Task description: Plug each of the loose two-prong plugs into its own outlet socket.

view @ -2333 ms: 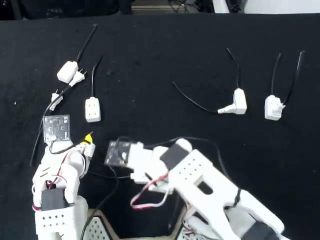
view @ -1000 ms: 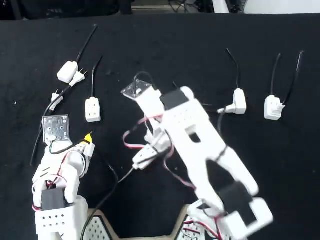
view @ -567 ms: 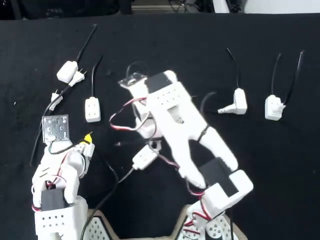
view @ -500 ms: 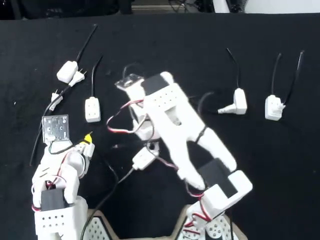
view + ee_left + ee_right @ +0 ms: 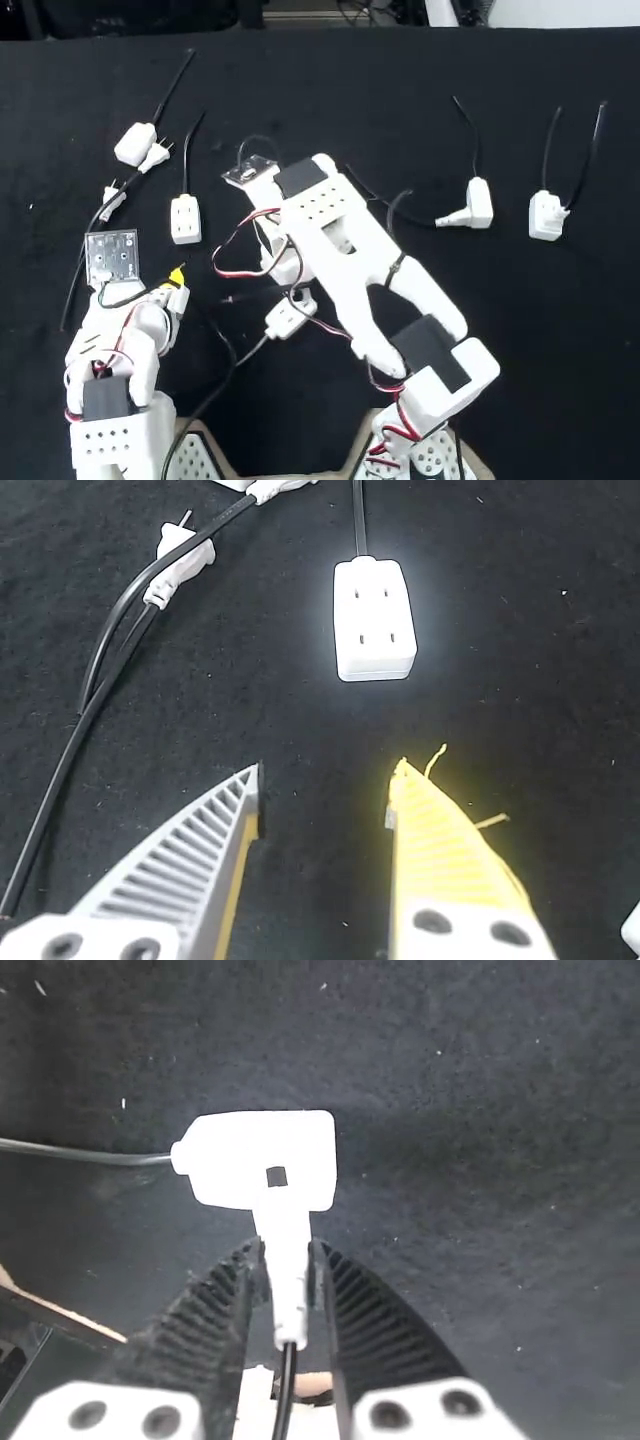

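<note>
Right gripper (image 5: 286, 1254) clamped on plug (image 5: 284, 1285); plug butts white socket block (image 5: 262, 1158). Left gripper (image 5: 327, 770) half open, near table (image 5: 400, 80) front-left corner, 2-socket outlet (image 5: 374, 620) just beyond.

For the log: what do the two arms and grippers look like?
Both arms are white printed plastic with rows of small holes and black motor blocks. The right arm trails loose red, white and black wires; the right gripper has two black ribbed fingers. The left arm shows red wires too; the left gripper pairs a pale ribbed finger with a yellow one.
</note>
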{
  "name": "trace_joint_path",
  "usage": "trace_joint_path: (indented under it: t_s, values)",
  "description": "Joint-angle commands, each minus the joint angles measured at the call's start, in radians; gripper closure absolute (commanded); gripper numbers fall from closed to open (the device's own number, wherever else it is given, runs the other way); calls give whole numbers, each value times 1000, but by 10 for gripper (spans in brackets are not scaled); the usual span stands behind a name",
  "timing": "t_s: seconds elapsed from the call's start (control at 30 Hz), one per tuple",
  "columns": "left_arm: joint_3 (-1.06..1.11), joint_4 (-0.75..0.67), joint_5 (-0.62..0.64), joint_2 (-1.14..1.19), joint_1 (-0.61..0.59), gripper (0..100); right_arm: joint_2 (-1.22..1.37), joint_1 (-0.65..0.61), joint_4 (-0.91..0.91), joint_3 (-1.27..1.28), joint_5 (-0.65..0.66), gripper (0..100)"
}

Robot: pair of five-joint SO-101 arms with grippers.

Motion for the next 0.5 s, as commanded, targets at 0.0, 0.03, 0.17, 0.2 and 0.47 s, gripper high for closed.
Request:
trace_joint_path:
  t_s: [0.0, 0.03, 0.17, 0.2, 0.47]
  values:
    - [-25, -18, 11, -6, -4, 788, -4, 8, -14, -18, 32, 988]
    - [-25, -18, 11, -6, -4, 788, -4, 8, -11, -16, 60, 988]
    - [-25, -18, 11, -6, -4, 788, -5, 8, -8, 7, 114, 988]
    - [-25, -18, 11, -6, -4, 788, -5, 8, -9, 15, 114, 988]
    - [-25, -18, 11, -6, -4, 788, -5, 55, -46, 38, 149, 988]
